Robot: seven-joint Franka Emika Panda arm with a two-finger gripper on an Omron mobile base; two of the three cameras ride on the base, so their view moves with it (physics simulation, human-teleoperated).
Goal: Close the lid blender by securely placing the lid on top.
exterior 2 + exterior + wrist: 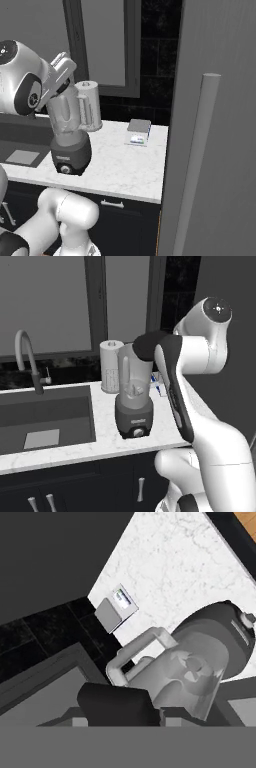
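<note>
The lid [116, 704] was a flat black disc sitting low in the hand view, between the gripper [122, 722] tips, so the gripper appeared to hold it with the jaws set wide apart. Just beside it, toward the right of that view, the open mouth of the blender [133, 398] looked up at the camera, so the lid was not yet centred over the jar. The blender stood upright on the white table [125, 165], its long axis vertical, near the paper-towel roll [111, 366] and the sink [45, 421]. I judge the coming move needed a small sideways shift, then a straight descent along the jar's axis.
</note>
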